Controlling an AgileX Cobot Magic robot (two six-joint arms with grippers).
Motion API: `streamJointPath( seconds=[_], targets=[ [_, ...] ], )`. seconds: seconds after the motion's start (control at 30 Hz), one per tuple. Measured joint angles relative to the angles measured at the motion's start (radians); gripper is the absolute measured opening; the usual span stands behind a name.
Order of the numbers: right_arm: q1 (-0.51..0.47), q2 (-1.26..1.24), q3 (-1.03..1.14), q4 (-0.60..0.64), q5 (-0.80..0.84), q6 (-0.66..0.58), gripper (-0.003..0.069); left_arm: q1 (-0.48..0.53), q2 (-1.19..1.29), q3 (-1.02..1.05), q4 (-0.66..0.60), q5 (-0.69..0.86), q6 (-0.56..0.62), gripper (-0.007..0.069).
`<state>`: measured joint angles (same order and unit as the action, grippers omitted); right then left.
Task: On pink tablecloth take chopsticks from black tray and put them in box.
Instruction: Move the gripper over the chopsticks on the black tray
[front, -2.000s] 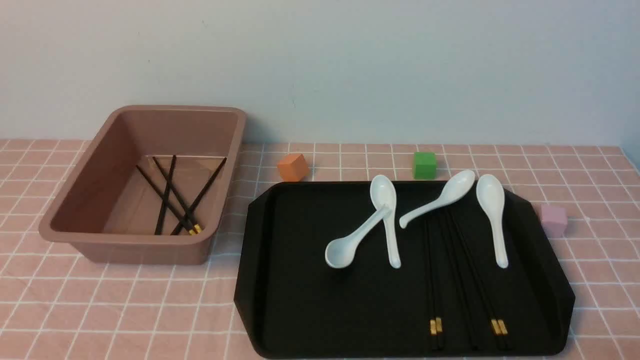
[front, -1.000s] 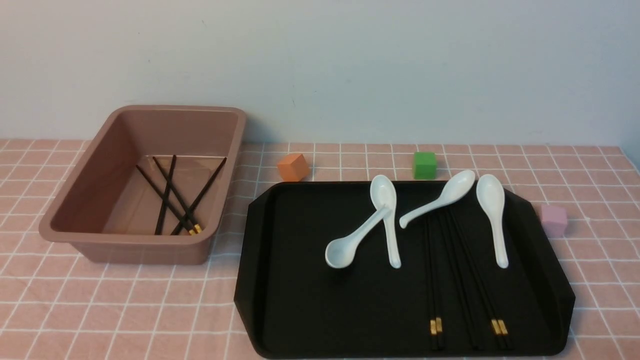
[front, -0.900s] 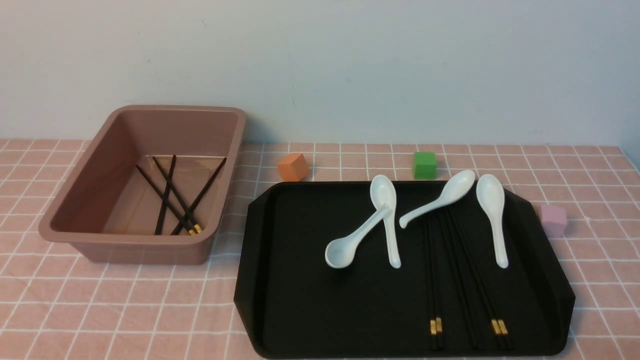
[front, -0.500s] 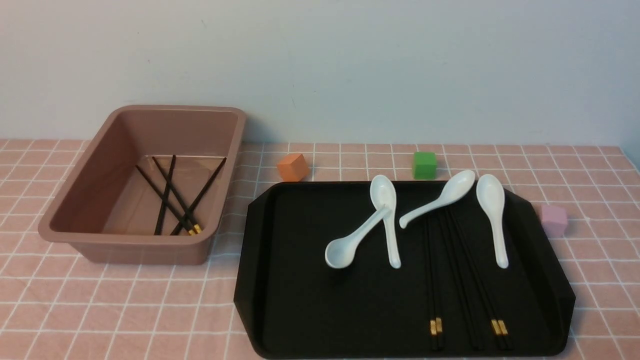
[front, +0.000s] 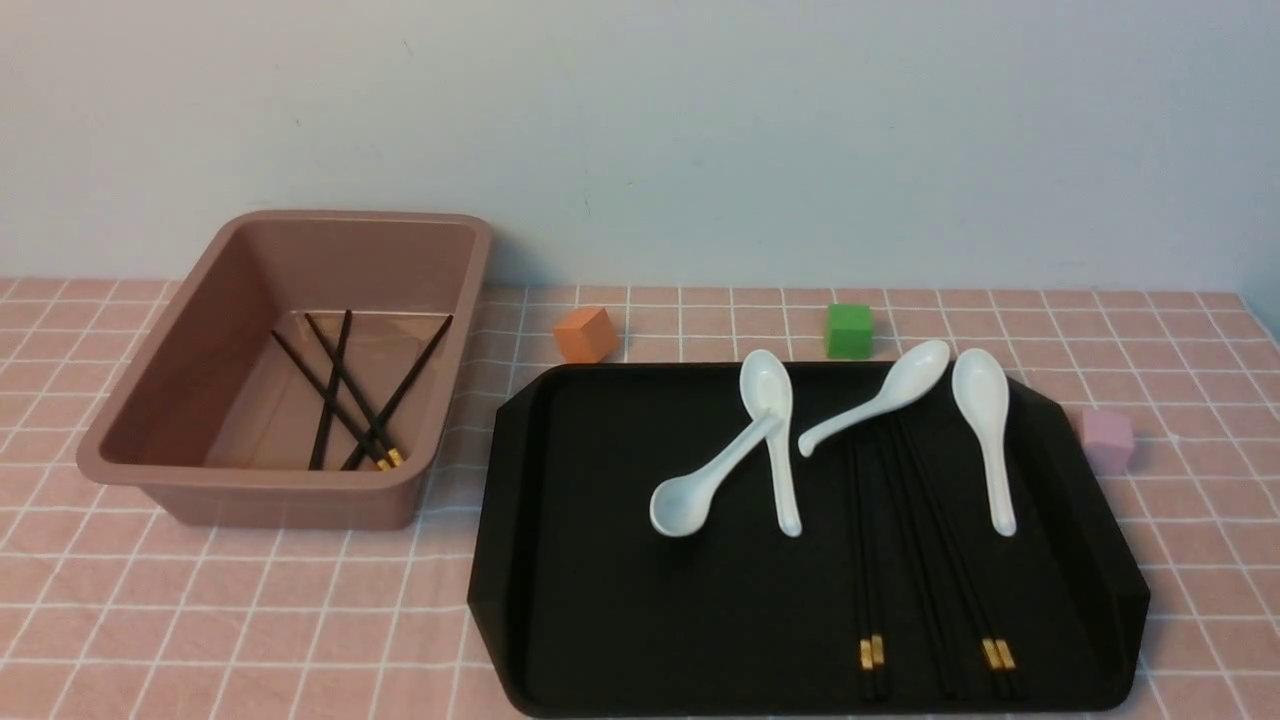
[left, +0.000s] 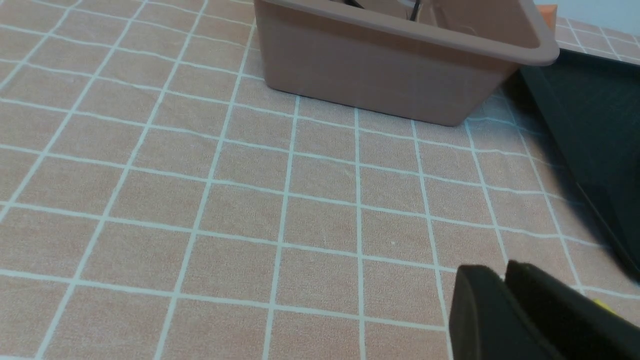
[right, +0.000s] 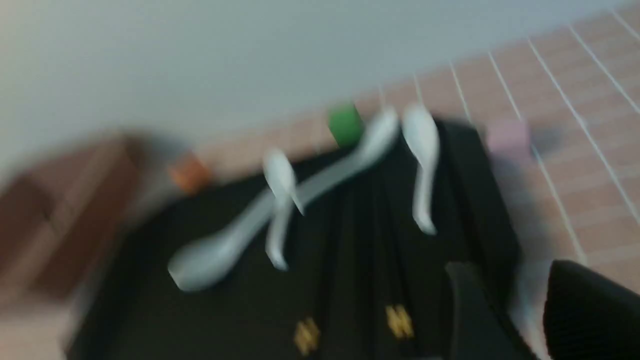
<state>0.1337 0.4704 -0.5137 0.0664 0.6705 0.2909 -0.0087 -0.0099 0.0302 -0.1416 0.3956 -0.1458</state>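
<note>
Landmark: one large matte black rectangular tray with cut corners and a low rim (front: 700, 640), lying flat on a pink tablecloth with a grid of thin white lines (front: 240, 640).

Contents, right part of tray: slender black chopsticks (front: 860, 560), laid lengthwise. Two gold-banded pairs are distinct, with a further dark length between them; exact count there cannot be told.

Contents, spoons: four, white, glossy. One (front: 781, 470) stands out near the tray's middle, bowl toward the far rim; a second (front: 685, 503) lies with its handle across it, bowl toward the tray's left side. A third (front: 915, 372) slants at the far rim, over the far ends of chopsticks. A fourth (front: 984, 400) lies to the right of these.

Left of tray, apart: one deep dusty-pink-brown plastic box with rolled rim (front: 280, 478), holding four more black chopsticks (front: 330, 400), crossed, two showing gold bands.

Beyond the tray's far rim: one orange cube (front: 586, 335), toward the left; one green cube (front: 849, 332), right of centre. Beside the tray's far right corner: one pale pink cube (front: 1107, 441).

Left hand (left: 495, 272): black fingers with tips close together; closed.

Right hand (right: 517, 267): open, black fingers parted; the view is blurred.
</note>
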Motion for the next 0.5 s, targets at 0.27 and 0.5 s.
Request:
streamJointPath(
  seconds=[0.27, 0.5],
  targets=[
    [0.0, 0.55, -0.301, 0.1, 0.313, -0.236, 0.024, 0.0, 0.0, 0.0, 0.0, 0.0, 0.0, 0.0091],
    [0.039, 0.972, -0.441, 0.165, 0.311, -0.297, 0.0163, 0.0, 0.0, 0.0, 0.0, 0.0, 0.0, 0.0103]
  ],
)
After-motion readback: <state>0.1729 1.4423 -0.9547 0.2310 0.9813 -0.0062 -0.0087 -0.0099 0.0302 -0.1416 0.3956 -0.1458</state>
